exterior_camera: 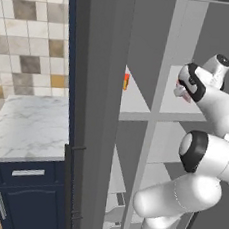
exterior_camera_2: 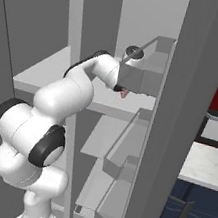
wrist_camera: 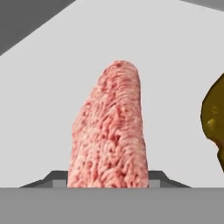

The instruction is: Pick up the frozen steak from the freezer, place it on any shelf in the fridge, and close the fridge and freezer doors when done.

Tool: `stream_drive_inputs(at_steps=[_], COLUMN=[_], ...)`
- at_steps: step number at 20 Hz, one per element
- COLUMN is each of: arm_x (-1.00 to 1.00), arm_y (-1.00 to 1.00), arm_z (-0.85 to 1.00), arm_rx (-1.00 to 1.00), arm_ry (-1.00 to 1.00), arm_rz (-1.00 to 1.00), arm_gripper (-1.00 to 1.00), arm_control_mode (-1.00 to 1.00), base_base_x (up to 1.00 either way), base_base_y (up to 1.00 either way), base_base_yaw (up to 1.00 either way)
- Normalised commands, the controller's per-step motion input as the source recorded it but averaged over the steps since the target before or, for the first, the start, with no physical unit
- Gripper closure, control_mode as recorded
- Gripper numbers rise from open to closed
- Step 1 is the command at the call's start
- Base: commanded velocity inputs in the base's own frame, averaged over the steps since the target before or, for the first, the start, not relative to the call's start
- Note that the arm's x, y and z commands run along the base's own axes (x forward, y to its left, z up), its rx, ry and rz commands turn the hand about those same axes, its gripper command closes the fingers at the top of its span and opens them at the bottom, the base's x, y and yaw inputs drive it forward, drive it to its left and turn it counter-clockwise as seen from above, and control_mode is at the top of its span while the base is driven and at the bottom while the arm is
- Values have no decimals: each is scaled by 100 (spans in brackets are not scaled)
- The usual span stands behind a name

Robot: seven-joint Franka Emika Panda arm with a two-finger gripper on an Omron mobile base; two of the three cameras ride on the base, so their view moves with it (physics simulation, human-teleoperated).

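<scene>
The frozen steak (wrist_camera: 109, 131), a pinkish-red slab, stands between my fingers in the hand view, and my gripper (wrist_camera: 107, 181) is shut on it. From the base views the gripper (exterior_camera_2: 122, 89) reaches into the fridge, the right-hand section, just above the white shelf (exterior_camera_2: 95, 96). A bit of the pink steak (exterior_camera_2: 124, 93) shows under the hand; it also peeks out at the gripper (exterior_camera: 182, 91) in the left base view. The freezer door (exterior_camera: 94, 109) and the fridge door (exterior_camera_2: 190, 120) both stand open. Whether the steak touches the shelf I cannot tell.
A yellow-brown lump (wrist_camera: 214, 118) lies on the shelf right of the steak in the hand view. An orange-red piece (exterior_camera: 126, 81) sits on the freezer shelf. Grey door bins (exterior_camera_2: 148, 72) hang close beside my hand. A marble counter (exterior_camera: 29, 127) lies left of the freezer door.
</scene>
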Motion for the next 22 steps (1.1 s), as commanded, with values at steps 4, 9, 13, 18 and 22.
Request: stream_drive_inputs(at_steps=[4, 9, 13, 18, 22], arm_x=[22, 3, -62, -100, -100], arm_y=[6, 22, 53, 53, 6], arm_z=[1, 7, 9, 3, 0], arm_rx=[0, -5, -12, -8, 0], arm_ry=[1, 0, -6, -9, 0], arm_rz=[-2, -4, -3, -10, -20], arm_gripper=[-100, -100, -100, -100, -100], arm_control_mode=[-100, -100, -100, -100, -100], base_base_x=[0, 0, 0, 0, 0], base_base_y=[0, 0, 0, 0, 0], base_base_yaw=[0, 0, 0, 0, 0])
